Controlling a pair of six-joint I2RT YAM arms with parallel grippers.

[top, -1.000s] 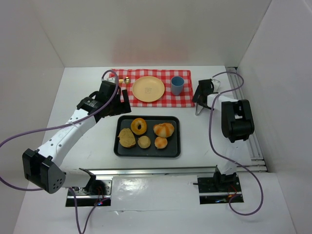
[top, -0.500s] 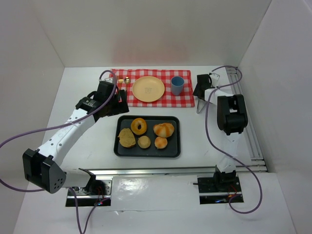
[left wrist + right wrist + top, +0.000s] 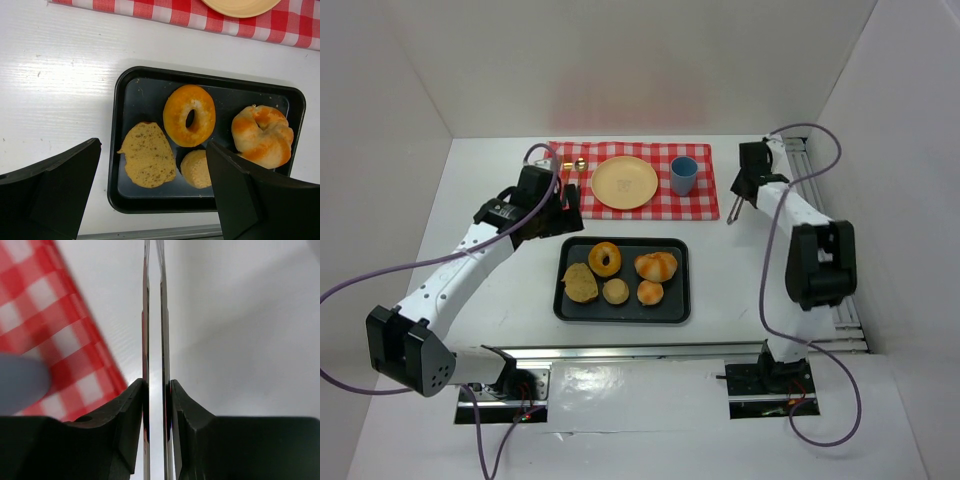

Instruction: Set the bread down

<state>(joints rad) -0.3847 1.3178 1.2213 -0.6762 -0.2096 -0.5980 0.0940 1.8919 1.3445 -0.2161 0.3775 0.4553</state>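
Observation:
Several breads lie in the black tray (image 3: 560, 300): a ring-shaped one (image 3: 605, 258), a twisted roll (image 3: 656, 266), a flat slice (image 3: 580, 283) and two small buns (image 3: 615, 291). My left gripper (image 3: 565, 205) hovers open above the tray's left end; its wrist view looks down on the ring (image 3: 175, 120), the slice (image 3: 149, 162) and the roll (image 3: 262, 135), with nothing between its fingers (image 3: 65, 190). My right gripper (image 3: 745, 185) is shut on metal tongs (image 3: 732, 210), whose two thin arms (image 3: 145, 315) run up between its jaws. A yellow plate (image 3: 624, 182) sits on the checked cloth (image 3: 705, 205).
A blue cup (image 3: 683, 175) stands on the cloth right of the plate, and a small gold object (image 3: 578, 165) lies at its left. The tongs' tips point at the bare table just off the cloth's right edge (image 3: 60, 330). White walls enclose three sides; a rail runs along the right.
My right gripper has closed on the tongs, and its arm has unfolded with the gripper rising. The left arm has stayed still over the tray.

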